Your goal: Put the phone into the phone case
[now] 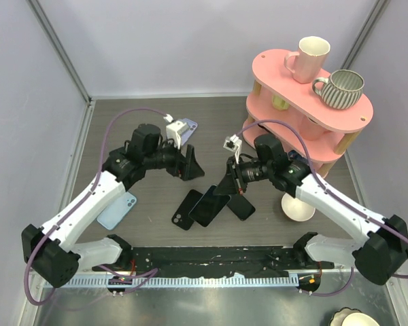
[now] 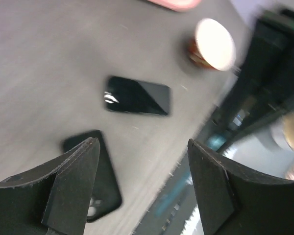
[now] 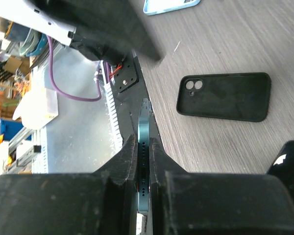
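Observation:
My right gripper (image 3: 143, 139) is shut on a teal-edged phone (image 3: 143, 122), seen edge-on between the jaws. From above, that dark phone (image 1: 208, 206) slants down from the right gripper (image 1: 230, 185) toward the black phone case (image 1: 185, 209). The case (image 3: 224, 97) lies flat with its inside up and its camera cut-out to the left. My left gripper (image 1: 188, 166) hovers behind the case. It is open (image 2: 142, 142) with nothing between its fingers, and the case (image 2: 100, 178) shows partly behind its left finger.
A second black phone (image 1: 243, 205) lies flat right of the held one. A light blue case (image 1: 117, 209) lies at the left and a lavender case (image 1: 185, 128) at the back. A pink shelf (image 1: 292, 102) carries mugs, with an upright cup (image 1: 298, 207) below.

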Motion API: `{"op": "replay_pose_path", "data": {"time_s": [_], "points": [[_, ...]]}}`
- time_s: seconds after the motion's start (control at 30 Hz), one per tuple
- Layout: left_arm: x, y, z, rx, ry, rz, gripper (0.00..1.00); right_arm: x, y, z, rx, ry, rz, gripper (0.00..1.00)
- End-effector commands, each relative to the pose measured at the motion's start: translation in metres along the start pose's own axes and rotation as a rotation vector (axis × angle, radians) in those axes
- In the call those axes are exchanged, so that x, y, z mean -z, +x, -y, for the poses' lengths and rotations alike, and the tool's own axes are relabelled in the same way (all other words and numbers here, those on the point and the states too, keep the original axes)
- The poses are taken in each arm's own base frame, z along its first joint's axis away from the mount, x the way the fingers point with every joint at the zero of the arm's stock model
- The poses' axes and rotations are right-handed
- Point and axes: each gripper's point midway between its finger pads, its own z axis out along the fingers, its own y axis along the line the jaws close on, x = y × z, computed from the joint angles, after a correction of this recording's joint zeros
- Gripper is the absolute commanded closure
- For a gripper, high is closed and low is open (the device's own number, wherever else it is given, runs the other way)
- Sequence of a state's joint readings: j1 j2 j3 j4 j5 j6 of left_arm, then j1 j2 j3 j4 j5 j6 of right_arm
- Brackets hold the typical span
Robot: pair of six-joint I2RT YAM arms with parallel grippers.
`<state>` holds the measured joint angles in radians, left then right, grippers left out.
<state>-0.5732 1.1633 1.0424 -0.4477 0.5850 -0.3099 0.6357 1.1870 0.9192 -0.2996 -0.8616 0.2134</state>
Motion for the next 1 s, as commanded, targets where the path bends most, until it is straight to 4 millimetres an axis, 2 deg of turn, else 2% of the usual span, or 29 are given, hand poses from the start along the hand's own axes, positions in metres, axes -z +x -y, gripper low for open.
{"op": "replay_pose_path", "data": {"time_s": [0.0, 0.07, 0.13, 0.17, 0.2, 0.23, 0.27, 0.33, 0.37, 0.43, 0.47, 0.5, 0.53, 0.57, 0.6, 0.7, 0.8, 0.97], "points": [[0.019, -0.045, -0.097, 0.050, -0.532, 0.115, 0.26, 0.016, -0.029, -0.002, 0.012, 0.117, 0.156, 0.99], [0.033, -0.059, -0.134, 0.125, -0.664, 0.140, 0.31, 0.023, -0.031, -0.002, -0.010, 0.163, 0.202, 0.99], [0.027, -0.059, -0.169, 0.233, -0.722, 0.124, 0.33, 0.031, -0.037, 0.004, -0.036, 0.226, 0.266, 0.99], [0.032, -0.058, -0.190, 0.278, -0.759, 0.130, 0.34, 0.033, -0.042, 0.004, -0.027, 0.233, 0.301, 0.99], [0.035, -0.059, -0.206, 0.292, -0.807, 0.139, 0.34, 0.032, -0.038, 0.008, -0.043, 0.240, 0.312, 0.99], [0.029, -0.058, -0.225, 0.301, -0.838, 0.132, 0.34, 0.033, -0.039, 0.010, -0.053, 0.251, 0.339, 0.99], [0.034, -0.057, -0.243, 0.308, -0.900, 0.135, 0.34, 0.037, -0.047, 0.003, -0.068, 0.232, 0.392, 0.99], [0.025, -0.057, -0.269, 0.321, -0.939, 0.092, 0.34, 0.039, -0.044, 0.006, -0.093, 0.237, 0.429, 0.99], [0.021, -0.059, -0.275, 0.322, -0.941, 0.080, 0.35, 0.043, -0.052, -0.003, -0.076, 0.208, 0.474, 0.99], [0.015, -0.066, -0.287, 0.315, -0.960, 0.060, 0.36, 0.047, -0.052, -0.006, -0.065, 0.203, 0.493, 0.99], [0.005, -0.056, -0.301, 0.327, -0.978, 0.019, 0.37, 0.048, -0.052, -0.005, -0.054, 0.217, 0.492, 0.99], [0.002, -0.055, -0.307, 0.328, -0.987, 0.010, 0.37, 0.053, -0.055, -0.009, -0.032, 0.224, 0.504, 0.99], [-0.001, -0.064, -0.310, 0.316, -0.985, 0.020, 0.38, 0.056, -0.057, -0.010, -0.010, 0.231, 0.510, 0.99], [-0.011, -0.056, -0.321, 0.322, -0.984, -0.010, 0.38, 0.057, -0.050, -0.004, -0.027, 0.268, 0.485, 0.99], [-0.015, -0.064, -0.323, 0.312, -0.976, 0.001, 0.38, 0.060, -0.051, -0.006, -0.001, 0.277, 0.487, 0.99], [-0.028, -0.068, -0.337, 0.276, -0.956, -0.015, 0.39, 0.063, -0.048, -0.010, 0.009, 0.273, 0.477, 0.99], [-0.044, -0.076, -0.339, 0.224, -0.863, -0.029, 0.39, 0.064, -0.045, -0.011, 0.020, 0.273, 0.468, 0.99], [-0.058, -0.066, -0.351, 0.267, -0.858, -0.080, 0.44, 0.069, -0.043, -0.012, 0.030, 0.293, 0.470, 0.99]]}}
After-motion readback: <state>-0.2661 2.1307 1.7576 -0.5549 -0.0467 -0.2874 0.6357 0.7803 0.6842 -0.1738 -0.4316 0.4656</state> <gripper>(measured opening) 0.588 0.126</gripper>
